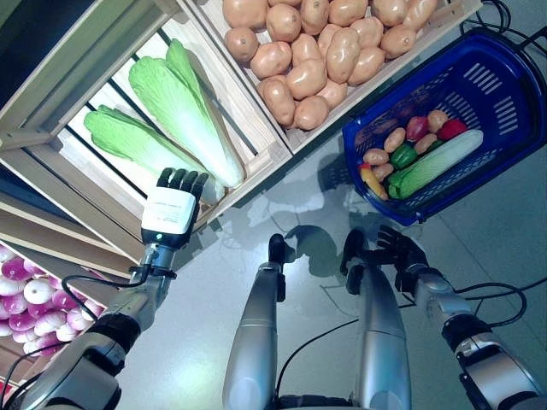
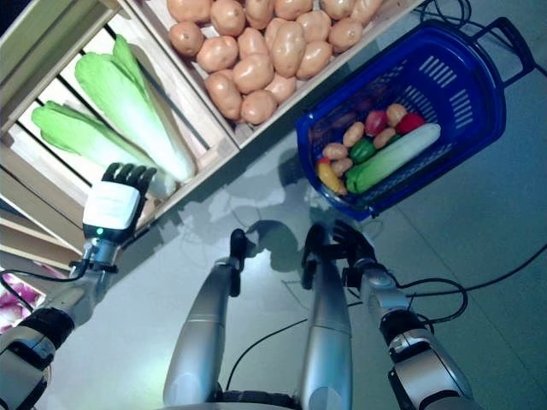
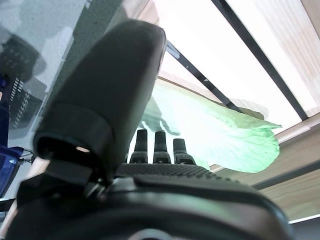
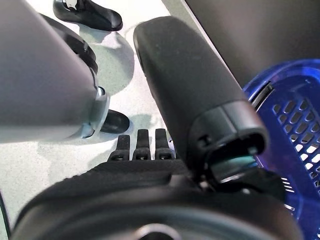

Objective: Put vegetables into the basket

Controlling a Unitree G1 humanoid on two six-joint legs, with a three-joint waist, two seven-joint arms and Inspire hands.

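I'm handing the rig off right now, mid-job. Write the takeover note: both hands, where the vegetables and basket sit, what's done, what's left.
Left hand: open, fingers straight, at the front edge of the wooden crate, fingertips by the stem end of the nearer cabbage; nothing gripped yet.
Right hand: empty, low over the floor, just short of the blue basket.
Basket: on the floor to the right, already holding a long cabbage, peppers and other small vegetables.
A second cabbage lies in the same crate; potatoes fill the next one.
Left to do: grasp the cabbage, carry it to the basket.
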